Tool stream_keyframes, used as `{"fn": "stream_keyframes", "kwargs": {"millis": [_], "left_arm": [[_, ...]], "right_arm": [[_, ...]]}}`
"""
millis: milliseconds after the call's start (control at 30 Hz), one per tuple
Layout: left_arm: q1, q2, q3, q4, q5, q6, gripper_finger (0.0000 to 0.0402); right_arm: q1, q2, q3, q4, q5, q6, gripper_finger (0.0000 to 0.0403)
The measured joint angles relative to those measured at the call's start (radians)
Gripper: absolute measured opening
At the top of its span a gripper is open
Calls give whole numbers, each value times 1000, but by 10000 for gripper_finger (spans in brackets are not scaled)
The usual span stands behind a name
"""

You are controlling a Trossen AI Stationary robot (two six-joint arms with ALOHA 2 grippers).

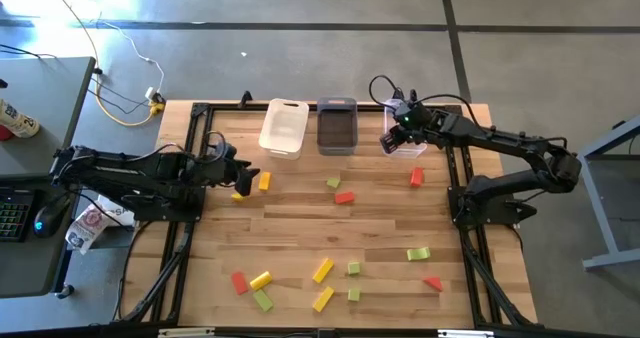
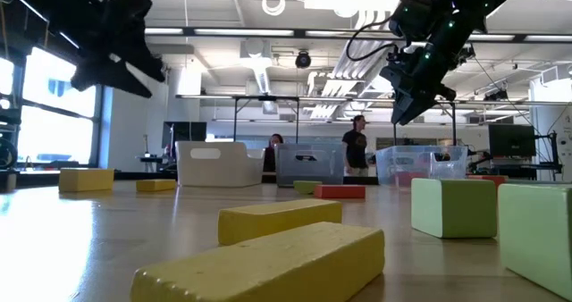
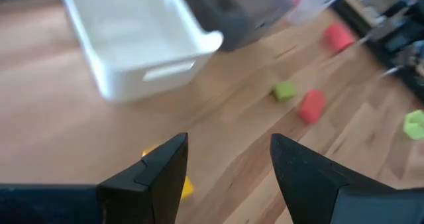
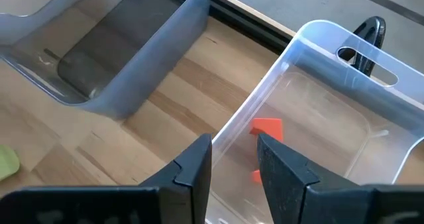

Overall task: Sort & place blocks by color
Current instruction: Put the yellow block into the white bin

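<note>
Yellow, green and red blocks lie scattered flat on the wooden table. My left gripper hangs open above the table's left side, close to two yellow blocks, and nothing is between its fingers. One yellow block peeks out beside its finger. My right gripper hovers open over the clear bin, also holding nothing. A red block lies inside that bin, below the fingers.
A white bin, a grey bin and the clear bin stand in a row at the far edge. A green block and red blocks lie mid-table. Several more blocks lie near the front edge.
</note>
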Motion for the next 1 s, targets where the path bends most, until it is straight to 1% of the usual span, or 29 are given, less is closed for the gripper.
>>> {"fn": "stream_keyframes", "kwargs": {"millis": [233,400,833,1000], "left_arm": [[0,58,0,-140,73,-178,202],[0,90,0,-190,83,-248,202],[0,225,0,-221,98,-328,202],[0,272,0,-227,120,-352,202]], "right_arm": [[0,0,0,-1,0,8,110],[0,0,0,-1,0,8,110],[0,0,0,-2,0,8,110],[0,0,0,-2,0,7,110]]}}
